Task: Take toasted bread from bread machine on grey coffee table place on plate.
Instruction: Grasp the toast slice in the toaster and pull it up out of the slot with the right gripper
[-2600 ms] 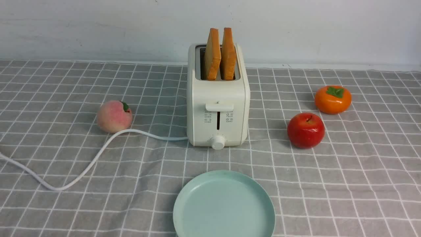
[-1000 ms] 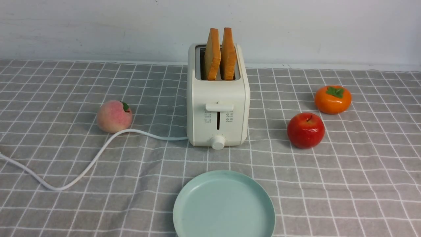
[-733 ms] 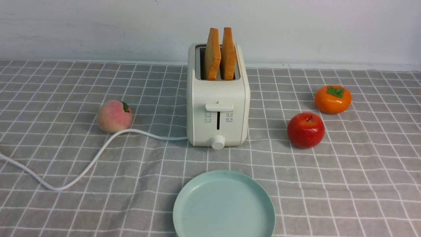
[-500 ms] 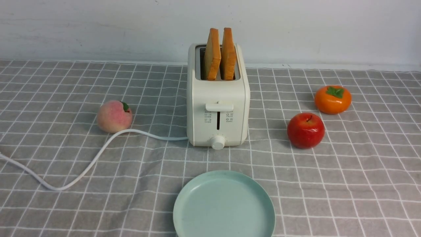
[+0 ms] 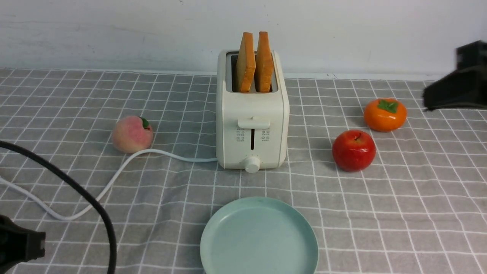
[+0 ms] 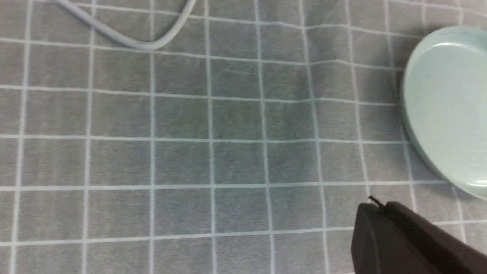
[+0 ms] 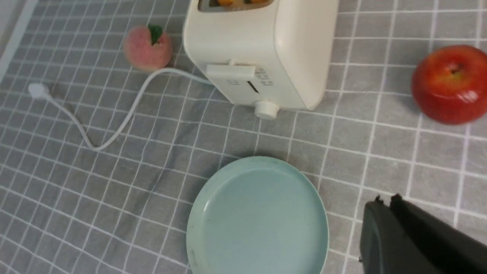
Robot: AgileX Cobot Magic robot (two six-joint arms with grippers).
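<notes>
Two slices of toasted bread (image 5: 246,62) (image 5: 264,62) stand upright in the slots of the cream-white bread machine (image 5: 251,125) at the middle of the grey coffee table (image 5: 399,213). The mint-green plate (image 5: 258,236) lies empty in front of it. My left arm (image 5: 17,243) shows at the near left edge. My left gripper (image 6: 374,205) is shut and empty over bare cloth beside the plate (image 6: 449,106). My right arm (image 5: 454,89) shows high at the far right. My right gripper (image 7: 386,199) is shut and empty, above the cloth beside the plate (image 7: 258,217) and short of the bread machine (image 7: 266,49).
A peach (image 5: 132,134) lies left of the bread machine, with the white cord (image 5: 114,179) curving past it to the left edge. A red apple (image 5: 354,150) and an orange persimmon (image 5: 385,115) lie to the right. A black cable (image 5: 87,201) hangs over the near left.
Both arms have come into the front view, the left at the near left edge and the right at the upper right. Toast, bread machine, plate and fruit have not moved.
</notes>
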